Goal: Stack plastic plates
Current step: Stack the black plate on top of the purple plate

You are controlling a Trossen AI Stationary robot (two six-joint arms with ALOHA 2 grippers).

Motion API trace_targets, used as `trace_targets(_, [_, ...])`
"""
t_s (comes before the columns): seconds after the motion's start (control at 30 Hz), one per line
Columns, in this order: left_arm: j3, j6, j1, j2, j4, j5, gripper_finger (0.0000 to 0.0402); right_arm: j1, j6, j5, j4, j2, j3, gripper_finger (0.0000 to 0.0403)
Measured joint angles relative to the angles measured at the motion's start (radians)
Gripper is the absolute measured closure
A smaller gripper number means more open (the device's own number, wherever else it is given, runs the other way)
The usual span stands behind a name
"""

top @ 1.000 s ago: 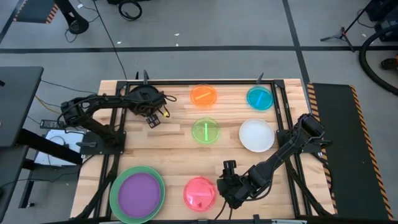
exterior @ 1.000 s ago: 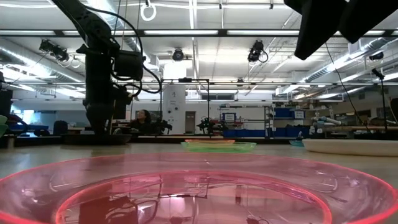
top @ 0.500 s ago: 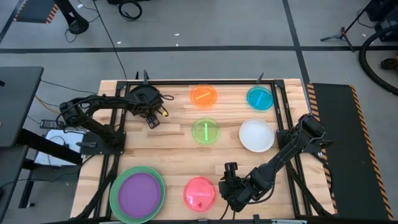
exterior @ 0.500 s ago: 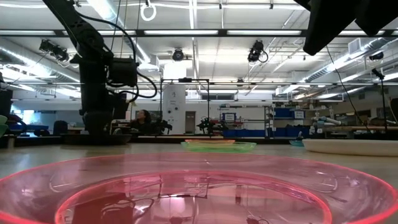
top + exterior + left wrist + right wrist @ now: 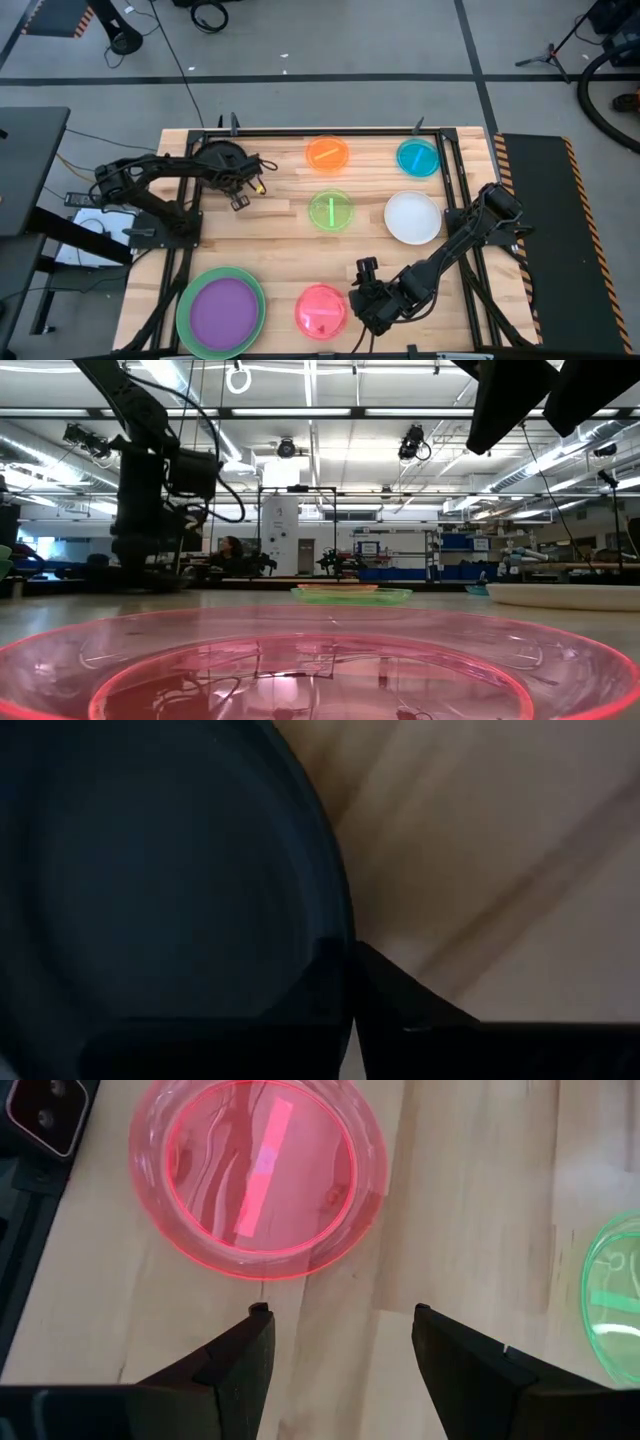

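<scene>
The black plate (image 5: 218, 156) lies at the table's far left, mostly under my left arm; my left gripper (image 5: 239, 197) is shut on its rim. The pink plate (image 5: 260, 1170) rests flat near the front edge. My right gripper (image 5: 340, 1345) hovers open just beside it on its right side, touching nothing. An orange plate (image 5: 328, 153) and a cyan plate (image 5: 418, 158) lie at the far edge, with a lime plate (image 5: 331, 211) and a white plate (image 5: 413, 217) in the middle. A purple plate (image 5: 221, 310) rests inside a green plate (image 5: 186, 303) at the front left. My left gripper pinches the black plate's rim (image 5: 343, 925) between its two fingers (image 5: 400, 1005), one finger on the inner side of the rim and one on the outer. Whether the plate is lifted off the table cannot be told.
A black metal frame (image 5: 452, 180) runs around the wooden tabletop. Bare wood lies between the black plate and the lime plate and in front of the white plate. In the low view the pink plate (image 5: 300, 660) fills the foreground.
My left gripper has shut on the black plate's rim and has drifted a little toward the table's left edge. My right arm has kept still.
</scene>
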Motion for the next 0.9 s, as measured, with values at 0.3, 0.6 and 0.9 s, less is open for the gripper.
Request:
trace_targets(0.3, [0.172, -0.183, -0.291, -0.133, -0.260, 0.010, 0.0387, -0.004, -0.006, -0.003, 0.000, 0.000, 0.000, 0.0160])
trace_targets(0.6, [0.414, -0.681, -0.800, -0.165, -0.431, 0.120, 0.0387, -0.005, -0.006, -0.003, 0.001, 0.000, 0.000, 0.0160])
trace_targets(0.9, [0.543, -1.093, -1.227, -0.127, -0.408, 0.207, 0.0386, -0.012, -0.027, -0.003, 0.002, 0.000, 0.000, 0.0160])
